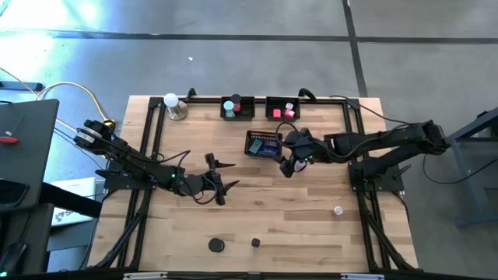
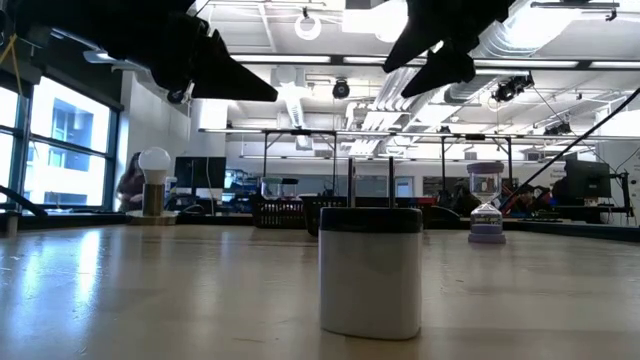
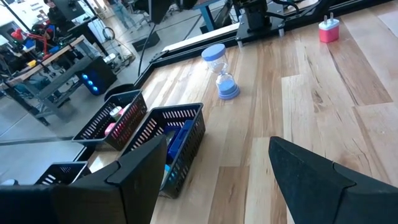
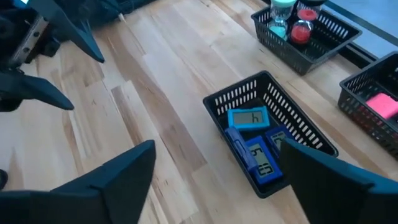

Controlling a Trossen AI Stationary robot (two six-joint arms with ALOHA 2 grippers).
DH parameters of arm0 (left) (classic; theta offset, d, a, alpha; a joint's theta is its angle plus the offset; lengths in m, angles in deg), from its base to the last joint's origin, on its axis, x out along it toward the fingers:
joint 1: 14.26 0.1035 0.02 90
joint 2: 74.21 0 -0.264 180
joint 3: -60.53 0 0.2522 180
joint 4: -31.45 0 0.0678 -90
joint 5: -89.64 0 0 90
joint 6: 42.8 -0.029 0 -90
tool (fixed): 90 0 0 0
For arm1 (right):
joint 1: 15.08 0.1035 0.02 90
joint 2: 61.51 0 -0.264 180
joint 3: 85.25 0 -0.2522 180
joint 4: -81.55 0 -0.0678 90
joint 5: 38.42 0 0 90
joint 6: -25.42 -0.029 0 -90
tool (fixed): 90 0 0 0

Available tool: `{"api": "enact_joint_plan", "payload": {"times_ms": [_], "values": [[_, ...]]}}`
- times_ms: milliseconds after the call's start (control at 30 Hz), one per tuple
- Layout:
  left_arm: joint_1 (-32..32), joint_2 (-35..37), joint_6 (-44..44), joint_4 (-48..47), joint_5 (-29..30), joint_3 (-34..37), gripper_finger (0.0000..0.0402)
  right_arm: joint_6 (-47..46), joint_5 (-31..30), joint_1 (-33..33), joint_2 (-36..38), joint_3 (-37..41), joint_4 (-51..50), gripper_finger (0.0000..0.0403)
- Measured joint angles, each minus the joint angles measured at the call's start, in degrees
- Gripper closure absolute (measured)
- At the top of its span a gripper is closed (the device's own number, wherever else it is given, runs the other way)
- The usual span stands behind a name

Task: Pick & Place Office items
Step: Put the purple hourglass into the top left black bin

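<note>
Three black mesh baskets stand toward the table's far side. One holds dark blue rectangular pieces, one holds teal and red hourglasses, and one holds pink pieces. My right gripper hovers open just right of and above the blue-piece basket, with nothing between its fingers. My left gripper hangs open over bare wood at the table's middle left, also with nothing between its fingers. A lavender hourglass stands upright on its base at the right.
One black disc lies near the front edge. A white-and-black plug stands close to the low camera. A pink plug sits near the right arm's base. A white ball on a metal base stands far left.
</note>
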Motion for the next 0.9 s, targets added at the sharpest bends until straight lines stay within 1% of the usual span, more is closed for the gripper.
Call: {"api": "enact_joint_plan", "payload": {"times_ms": [167,267,333,400,500,600,667,767,900], "values": [[0.00,0.00,0.02,-0.56,0.00,0.00,0.0126,0.25,0.29,0.00,-1.47,0.00,0.82,0.0021],[0.00,0.00,0.00,-0.70,0.00,0.00,0.0126,0.40,0.83,0.04,-1.36,0.00,0.62,0.0006],[0.00,0.00,0.02,-0.71,0.00,0.00,0.0126,-0.12,2.43,0.04,-1.34,0.00,-0.31,0.0008],[0.00,0.00,0.02,-0.76,0.00,0.00,0.0126,-2.82,3.26,0.00,-1.14,0.00,-2.62,0.0013],[0.00,0.00,0.01,-0.85,0.00,0.00,0.0126,-8.41,3.17,-0.63,-0.84,0.00,-9.18,0.0021],[0.00,0.00,0.00,-0.85,0.00,0.00,0.0126,-12.69,3.12,-1.62,-0.94,0.00,-16.95,0.0026],[0.00,0.00,0.02,-0.85,0.00,0.00,0.0126,-15.03,3.00,-2.02,-0.94,0.00,-20.40,0.0027],[0.31,0.00,0.01,-0.85,-0.02,0.00,0.0126,-17.11,2.87,-2.41,-0.92,0.00,-22.97,0.0027],[0.65,-0.01,0.41,-0.86,0.01,0.00,0.0126,-16.53,3.73,-2.22,-1.18,0.00,-24.99,0.0027]]}}
